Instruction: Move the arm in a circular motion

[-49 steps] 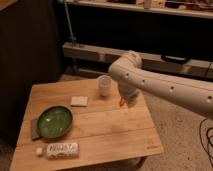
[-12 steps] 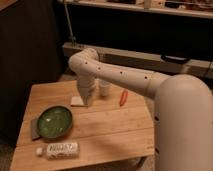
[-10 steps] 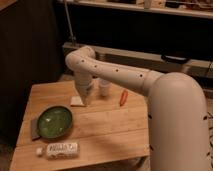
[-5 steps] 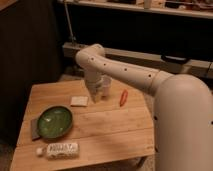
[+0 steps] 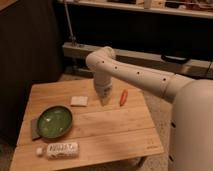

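Note:
The large white arm reaches in from the right, bends at a rounded elbow over the back of the wooden table, and points down. Small dark dots run along it. Its tapered tip with the gripper hangs well above the table top, between a white sponge-like block and an orange carrot. The white cup seen before is hidden behind the tip.
A green bowl sits on a dark mat at the table's left. A white labelled bottle lies along the front edge. A dark cabinet stands at left, a low shelf with a pole behind.
The elbow has swung from the left over the sponge toward the right and nearer, so the tip now hangs midway between the sponge and the carrot. The table's objects have not moved.

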`<state>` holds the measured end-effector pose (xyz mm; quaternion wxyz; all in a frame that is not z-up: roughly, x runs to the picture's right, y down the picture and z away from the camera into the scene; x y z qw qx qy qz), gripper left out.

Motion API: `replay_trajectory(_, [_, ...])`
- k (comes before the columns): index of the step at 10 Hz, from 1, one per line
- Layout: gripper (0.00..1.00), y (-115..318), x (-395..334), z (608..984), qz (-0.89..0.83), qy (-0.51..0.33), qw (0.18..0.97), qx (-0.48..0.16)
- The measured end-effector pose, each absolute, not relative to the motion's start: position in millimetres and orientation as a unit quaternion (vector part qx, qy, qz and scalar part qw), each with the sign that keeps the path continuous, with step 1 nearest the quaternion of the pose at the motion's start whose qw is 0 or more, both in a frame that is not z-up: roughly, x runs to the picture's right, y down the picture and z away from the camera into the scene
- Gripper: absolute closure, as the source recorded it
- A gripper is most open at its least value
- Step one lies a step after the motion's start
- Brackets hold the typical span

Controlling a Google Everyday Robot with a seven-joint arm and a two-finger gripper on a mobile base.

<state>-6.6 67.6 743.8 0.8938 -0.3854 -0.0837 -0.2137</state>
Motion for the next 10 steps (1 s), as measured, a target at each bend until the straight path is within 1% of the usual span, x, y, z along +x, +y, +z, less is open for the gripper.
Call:
replay_trajectory(4, [1.0, 85.6, 23.5, 728.3, -0.2, -0.079, 0.897, -0.386])
replay_trajectory(6, [1.0, 92.6, 19.5, 719.9, -0.21, -0.075, 0.896, -0.384])
replay_trajectory(8, [1.0, 108.3, 5.5, 705.3, -0.23, -0.077, 0.893, -0.38])
replay_trajectory(10, [1.0, 122.5, 11.2, 692.6, -0.234, -0.078, 0.893, -0.377])
